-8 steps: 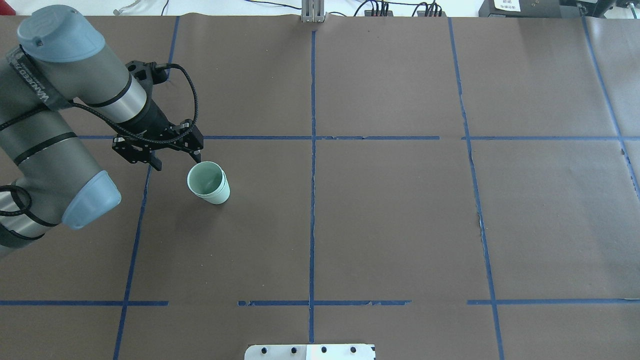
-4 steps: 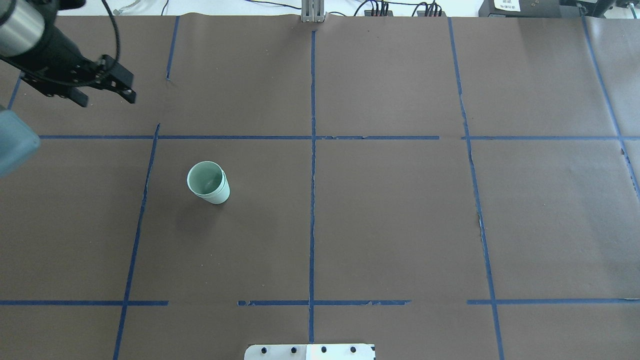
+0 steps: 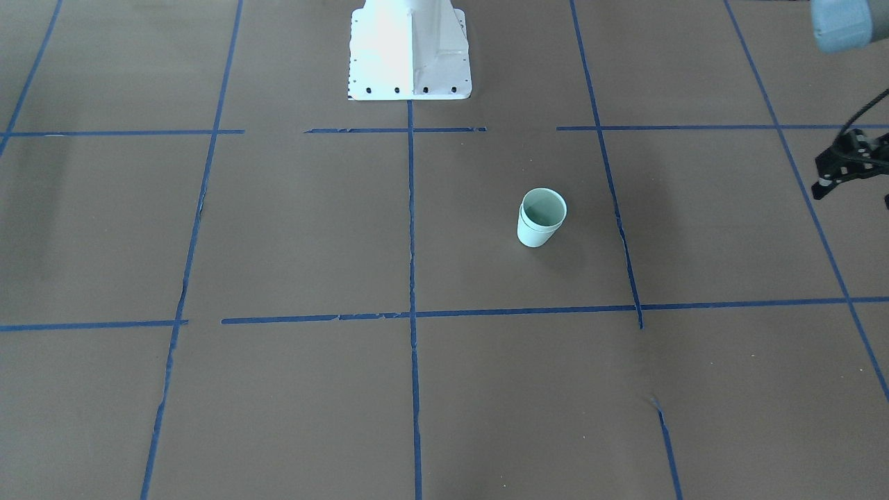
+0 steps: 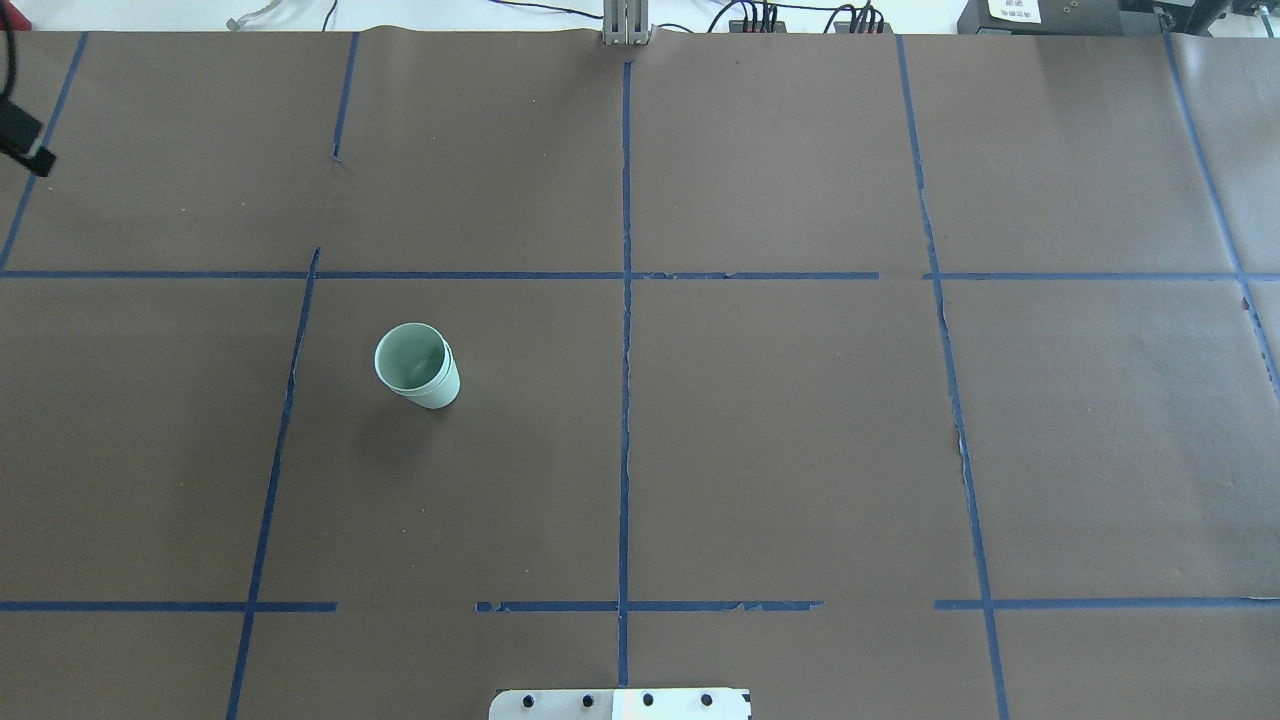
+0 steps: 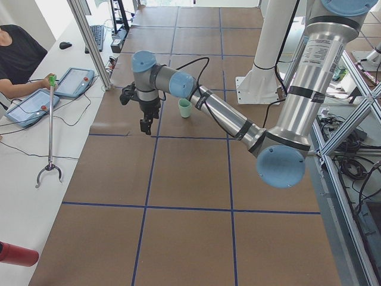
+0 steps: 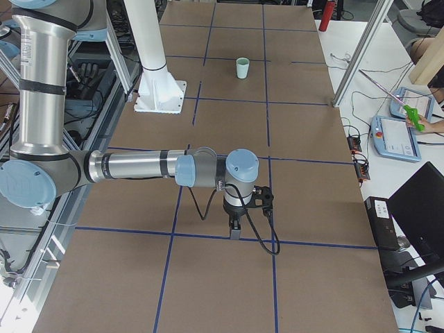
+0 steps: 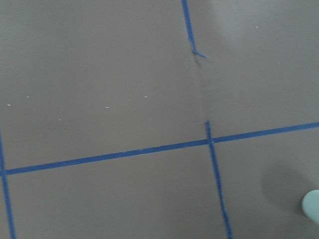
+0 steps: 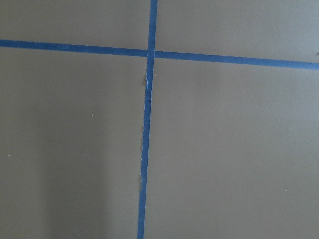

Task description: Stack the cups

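Left gripper [image 5: 144, 126] has pulled far from the cups [image 4: 416, 364] — nested, upright; jaws are open. Keep the retreat high, clear of them.

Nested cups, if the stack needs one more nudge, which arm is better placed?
Left, probably. The nested cups stand in the left half of the table; the left tool hangs nearer them, while the right tool hovers far off toward the opposite end.
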Available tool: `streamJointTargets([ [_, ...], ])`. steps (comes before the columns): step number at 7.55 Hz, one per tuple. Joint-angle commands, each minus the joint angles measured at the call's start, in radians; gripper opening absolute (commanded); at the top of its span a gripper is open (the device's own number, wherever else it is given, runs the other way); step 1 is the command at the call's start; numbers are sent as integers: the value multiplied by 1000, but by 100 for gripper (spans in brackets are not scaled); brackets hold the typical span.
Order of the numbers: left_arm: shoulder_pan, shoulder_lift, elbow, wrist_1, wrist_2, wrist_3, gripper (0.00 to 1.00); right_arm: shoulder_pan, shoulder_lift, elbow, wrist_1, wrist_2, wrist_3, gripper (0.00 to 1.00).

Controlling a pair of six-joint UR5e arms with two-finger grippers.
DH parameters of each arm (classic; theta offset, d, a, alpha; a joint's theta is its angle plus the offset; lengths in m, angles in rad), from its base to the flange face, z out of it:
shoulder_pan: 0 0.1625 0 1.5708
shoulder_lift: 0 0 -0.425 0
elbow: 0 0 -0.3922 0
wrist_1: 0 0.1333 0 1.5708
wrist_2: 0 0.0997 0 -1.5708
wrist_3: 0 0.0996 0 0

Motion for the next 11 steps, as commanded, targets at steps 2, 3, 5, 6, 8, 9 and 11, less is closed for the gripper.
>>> streamJointTargets([
  [2,-156,148,235,-219,-6,263,100,0,0,-1,-1,0,0,100],
  [3,-174,167,299,-290,-13,261,100,0,0,1,0,0,0,100],
  [5,-180,181,331,-289,-12,246,100,0,0,-1,-1,0,0,100],
  [6,-180,192,331,-280,-13,246,100,0,0,-1,0,0,0,100],
  [8,-179,206,328,-277,-13,244,100,0,0,-1,-1,0,0,100],
  [9,-180,207,325,-277,-15,238,100,0,0,-1,-1,0,0,100],
  [11,-180,206,322,-278,-15,55,100,0,0,-1,0,0,0,100],
])
